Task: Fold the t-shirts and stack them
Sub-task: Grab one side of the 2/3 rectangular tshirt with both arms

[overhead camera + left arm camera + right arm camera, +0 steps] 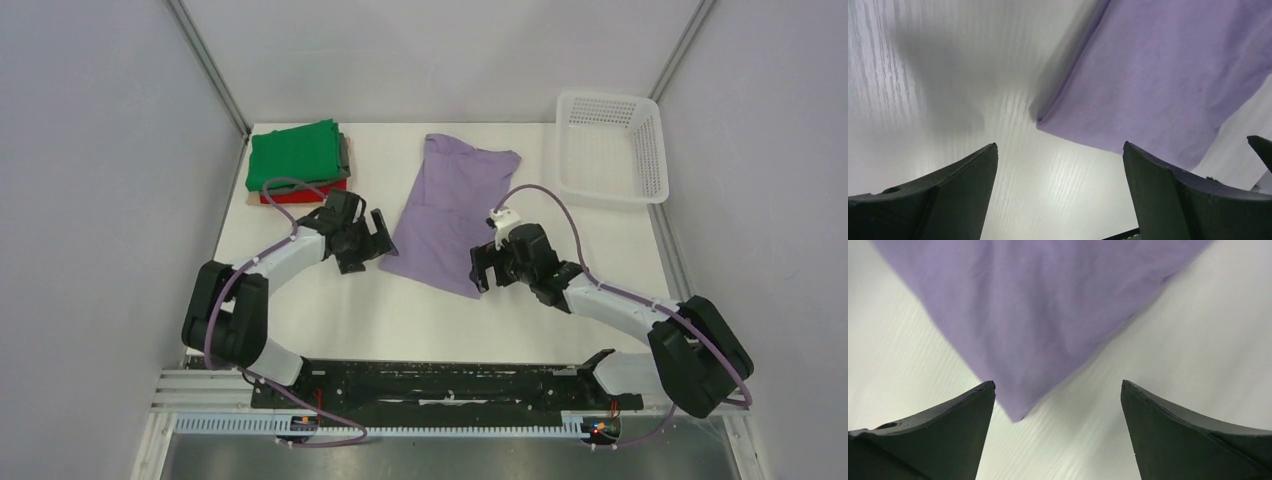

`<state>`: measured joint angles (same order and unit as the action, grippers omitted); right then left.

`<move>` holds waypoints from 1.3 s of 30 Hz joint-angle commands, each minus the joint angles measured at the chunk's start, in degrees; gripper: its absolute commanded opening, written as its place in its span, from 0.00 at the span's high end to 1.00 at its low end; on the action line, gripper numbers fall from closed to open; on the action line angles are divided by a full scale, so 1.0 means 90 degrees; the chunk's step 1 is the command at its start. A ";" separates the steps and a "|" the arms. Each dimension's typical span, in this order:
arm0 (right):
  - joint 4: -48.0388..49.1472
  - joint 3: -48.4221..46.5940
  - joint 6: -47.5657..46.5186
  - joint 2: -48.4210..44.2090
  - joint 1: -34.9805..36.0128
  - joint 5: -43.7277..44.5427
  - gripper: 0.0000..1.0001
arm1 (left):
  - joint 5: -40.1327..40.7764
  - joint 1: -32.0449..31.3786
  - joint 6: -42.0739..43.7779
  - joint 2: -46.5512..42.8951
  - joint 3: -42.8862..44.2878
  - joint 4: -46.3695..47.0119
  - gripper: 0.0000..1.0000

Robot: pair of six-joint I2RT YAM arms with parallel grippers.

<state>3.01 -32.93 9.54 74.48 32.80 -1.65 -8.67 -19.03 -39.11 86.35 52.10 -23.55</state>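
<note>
Currently mid-fold on the lavender t-shirt (450, 205), left gripper (368, 240) and right gripper (484, 268) both spread, empty, a corner just ahead of each; next probably pinch both corners.

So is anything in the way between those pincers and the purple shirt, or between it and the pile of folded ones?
Nothing visible. The left pincer and right pincer stand open at the near corners of the purple shirt, and only bare table lies between it and the folded stack. The white basket sits off to the right.
</note>
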 commanded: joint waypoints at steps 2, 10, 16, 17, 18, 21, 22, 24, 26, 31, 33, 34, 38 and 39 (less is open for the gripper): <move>-0.0052 0.0200 -0.0840 -0.0370 0.0482 -0.0341 0.02 | -0.0287 -0.0016 -0.0296 0.0135 -0.0313 0.0544 0.03; 0.0324 0.0472 -0.1500 -0.0502 0.1000 -0.0169 0.04 | -0.0422 -0.0087 -0.0757 0.0699 -0.0503 0.0920 0.28; 0.0177 0.0446 -0.2012 -0.0486 0.1291 0.0144 0.09 | -0.0413 -0.0151 -0.1092 0.0833 -0.0631 0.1071 0.49; 0.0170 0.0429 -0.2073 -0.0482 0.1323 0.0144 0.10 | -0.0424 -0.0161 -0.1101 0.0813 -0.0636 0.1070 0.53; 0.0182 0.0418 -0.2145 -0.0474 0.1365 0.0144 0.11 | -0.0424 -0.0161 -0.1125 0.0790 -0.0669 0.1064 0.56; 0.0233 0.0370 -0.2365 -0.0417 0.1502 -0.0028 0.15 | -0.0380 -0.0180 -0.1164 0.0654 -0.0729 0.1042 0.68; 0.0242 0.0337 -0.2439 -0.0376 0.1561 -0.0125 0.17 | -0.0351 -0.0176 -0.1162 0.0619 -0.0730 0.1037 0.74; 0.0224 0.0260 -0.2578 -0.0269 0.1642 -0.0247 0.20 | -0.0355 -0.0180 -0.1148 0.0581 -0.0690 0.1014 0.86; 0.0138 0.0145 -0.2729 -0.0121 0.1699 -0.0294 0.23 | -0.0322 -0.0180 -0.1096 0.0596 -0.0580 0.0851 0.98; -0.0292 -0.0339 -0.3104 0.0375 0.1793 -0.0261 0.30 | -0.0168 -0.0174 -0.1035 0.0606 -0.0460 0.0697 0.98; -0.0324 -0.0453 -0.3059 0.0552 0.1815 -0.0032 0.34 | -0.0226 -0.0176 -0.1017 0.0600 -0.0413 0.0686 0.98; -0.0321 -0.0502 -0.3043 0.0599 0.1816 0.0044 0.37 | -0.0220 -0.0175 -0.1006 0.0585 -0.0394 0.0645 0.98; -0.0641 -0.0594 -0.2988 0.0876 0.1819 0.0071 0.42 | -0.0160 -0.0173 -0.1011 0.0489 -0.0425 0.0605 0.98; -0.0700 -0.0625 -0.2950 0.0959 0.1824 0.0094 0.42 | -0.0169 -0.0180 -0.1038 0.0471 -0.0436 0.0604 0.98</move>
<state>-0.49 -35.99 -16.58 80.73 48.93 -2.11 -11.00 -20.38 -48.38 92.53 46.98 -16.16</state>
